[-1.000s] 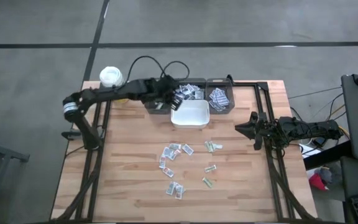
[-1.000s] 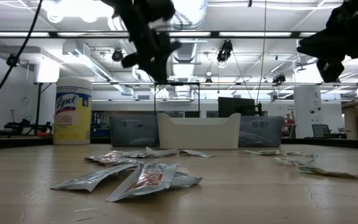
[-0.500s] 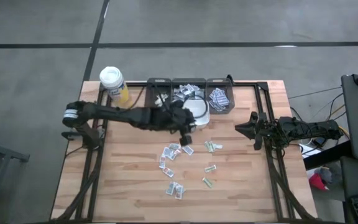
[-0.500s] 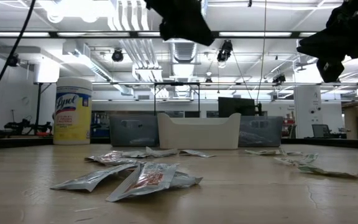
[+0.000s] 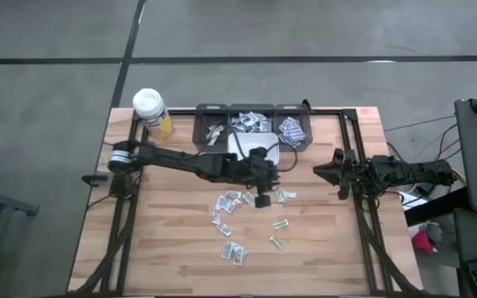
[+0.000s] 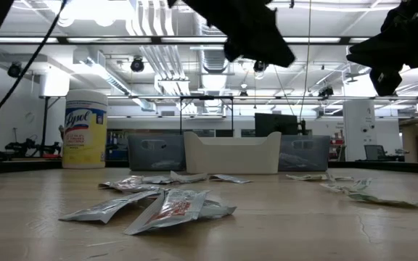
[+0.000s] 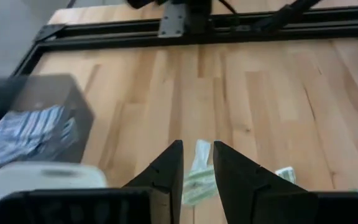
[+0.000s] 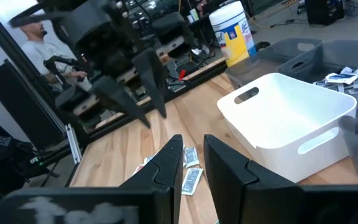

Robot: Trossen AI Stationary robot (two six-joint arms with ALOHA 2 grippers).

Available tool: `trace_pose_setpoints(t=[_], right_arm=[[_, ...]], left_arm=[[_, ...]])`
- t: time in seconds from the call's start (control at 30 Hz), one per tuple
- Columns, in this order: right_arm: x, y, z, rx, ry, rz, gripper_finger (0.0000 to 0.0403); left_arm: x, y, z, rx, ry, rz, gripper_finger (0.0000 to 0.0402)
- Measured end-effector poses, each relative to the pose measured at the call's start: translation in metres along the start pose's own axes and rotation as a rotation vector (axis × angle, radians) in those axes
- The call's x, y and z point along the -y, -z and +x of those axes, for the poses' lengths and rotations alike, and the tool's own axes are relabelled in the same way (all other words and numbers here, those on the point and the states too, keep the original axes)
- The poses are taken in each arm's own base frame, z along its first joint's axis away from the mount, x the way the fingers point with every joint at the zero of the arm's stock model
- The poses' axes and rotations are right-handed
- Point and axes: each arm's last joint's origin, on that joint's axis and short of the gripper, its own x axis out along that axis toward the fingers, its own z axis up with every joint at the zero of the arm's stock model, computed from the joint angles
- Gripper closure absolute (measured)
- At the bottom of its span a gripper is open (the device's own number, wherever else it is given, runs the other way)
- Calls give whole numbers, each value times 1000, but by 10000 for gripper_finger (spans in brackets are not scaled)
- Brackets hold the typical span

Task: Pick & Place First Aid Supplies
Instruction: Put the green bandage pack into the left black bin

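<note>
The first aid supplies are small flat packets scattered on the wooden table, one group at the middle (image 5: 230, 203) and green-printed ones (image 5: 284, 196) to its right. More packets lie in the dark bins (image 5: 251, 124) at the far edge. My left gripper (image 5: 262, 199) hangs open above the table between the two groups, holding nothing. In its wrist view a green packet (image 7: 197, 171) lies flat on the wood beyond the fingertips. At the right edge my right gripper (image 5: 325, 171) waits open and holds nothing.
A white bin (image 5: 263, 149) stands just in front of the dark bins, partly under my left arm. A yellow bottle with a white lid (image 5: 149, 108) stands at the far left corner. A person (image 8: 36, 31) is beyond the table's left side.
My left gripper has swung from over the dark bins at the far edge toward the near edge and the right. It passed over the white bin and now hangs above the scattered packets. It has rolled about its own line on the way. The packets lie as before.
</note>
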Motion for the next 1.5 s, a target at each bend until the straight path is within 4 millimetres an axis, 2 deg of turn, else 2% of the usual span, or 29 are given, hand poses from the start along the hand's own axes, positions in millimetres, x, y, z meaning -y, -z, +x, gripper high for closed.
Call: trace_pose_setpoints(t=[0.2, 0.4, 0.67, 0.9, 1.17, 1.5], right_arm=[[0, 0, 0, 0, 0, 0, 339], [0, 0, 0, 0, 0, 0, 339], [0, 0, 0, 0, 0, 0, 339], [0, 0, 0, 0, 1, 0, 339], [0, 0, 0, 0, 1, 0, 339], [0, 0, 0, 0, 1, 0, 339]], left_arm=[[6, -8, 35, -88, 35, 104, 314], [11, 2, 70, -290, 52, 178, 314], [16, 15, 103, -387, 70, 250, 314], [14, 32, 115, -443, 68, 235, 314], [8, 44, 120, -457, 41, 173, 314], [8, 62, 125, -504, 36, 146, 314]])
